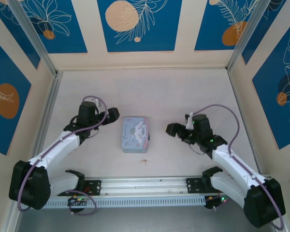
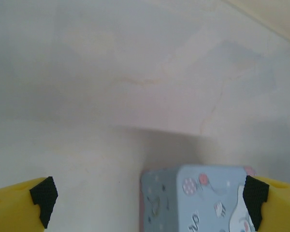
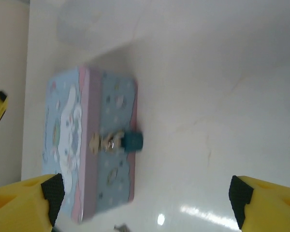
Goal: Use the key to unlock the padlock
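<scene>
Right wrist | padlock on tin front, ahead of wide-apart right gripper | left gripper wide apart

The left arm and right arm wear white shells over black joints, each trailed by a looping mauve cable. The black left hand and right hand carry yellow fingers tipped with black pads; green lights glow behind the right hand.
</scene>
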### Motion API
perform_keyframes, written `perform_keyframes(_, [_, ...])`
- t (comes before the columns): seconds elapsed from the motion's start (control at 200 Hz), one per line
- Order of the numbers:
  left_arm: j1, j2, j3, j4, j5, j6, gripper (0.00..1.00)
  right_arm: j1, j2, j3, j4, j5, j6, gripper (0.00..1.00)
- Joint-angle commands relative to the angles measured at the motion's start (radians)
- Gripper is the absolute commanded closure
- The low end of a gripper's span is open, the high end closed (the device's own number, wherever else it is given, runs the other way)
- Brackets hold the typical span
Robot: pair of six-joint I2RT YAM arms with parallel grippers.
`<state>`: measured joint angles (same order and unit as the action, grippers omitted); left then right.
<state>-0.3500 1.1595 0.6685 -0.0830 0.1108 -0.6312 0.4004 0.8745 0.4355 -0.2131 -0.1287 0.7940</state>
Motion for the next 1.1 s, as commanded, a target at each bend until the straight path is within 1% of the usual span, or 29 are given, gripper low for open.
perform_keyframes(0.0, [-0.062, 0.053, -0.002, 0.053, -0.024, -0.092, 0.00, 0.110, -0.055, -0.080, 0.010, 0.037, 0.141, 0.10])
perform_keyframes(0.15, [-0.163, 0.183, 0.081, 0.073, -0.026, -0.103, 0.00, 0.258, -0.063, -0.113, 0.024, 0.125, 0.203, 0.11])
perform_keyframes(0.315, [-0.258, 0.324, 0.173, 0.137, -0.017, -0.121, 0.00, 0.353, 0.004, -0.092, 0.058, 0.175, 0.230, 0.11])
perform_keyframes(0.415, [-0.292, 0.434, 0.253, 0.188, 0.010, -0.147, 0.00, 0.401, 0.067, -0.061, 0.084, 0.199, 0.237, 0.11])
perform_keyframes(0.525, [-0.320, 0.559, 0.409, 0.188, 0.049, -0.155, 0.00, 0.448, 0.147, -0.015, 0.114, 0.222, 0.244, 0.10])
perform_keyframes(0.605, [-0.320, 0.603, 0.503, 0.156, 0.028, -0.155, 0.00, 0.479, 0.209, 0.026, 0.135, 0.225, 0.246, 0.10])
perform_keyframes(0.665, [-0.311, 0.604, 0.552, 0.116, -0.011, -0.137, 0.00, 0.503, 0.253, 0.065, 0.142, 0.237, 0.247, 0.11])
perform_keyframes(0.715, [-0.297, 0.593, 0.583, 0.079, -0.023, -0.120, 0.00, 0.525, 0.290, 0.098, 0.156, 0.242, 0.245, 0.11])
perform_keyframes(0.835, [-0.259, 0.521, 0.600, -0.004, -0.048, -0.069, 0.00, 0.558, 0.404, 0.181, 0.197, 0.246, 0.243, 0.10])
perform_keyframes(0.965, [-0.210, 0.392, 0.544, -0.081, -0.103, -0.044, 0.00, 0.574, 0.548, 0.310, 0.236, 0.210, 0.230, 0.11])
perform_keyframes(1.095, [-0.119, 0.248, 0.439, -0.111, -0.111, -0.080, 0.00, 0.581, 0.674, 0.455, 0.231, 0.177, 0.178, 0.11])
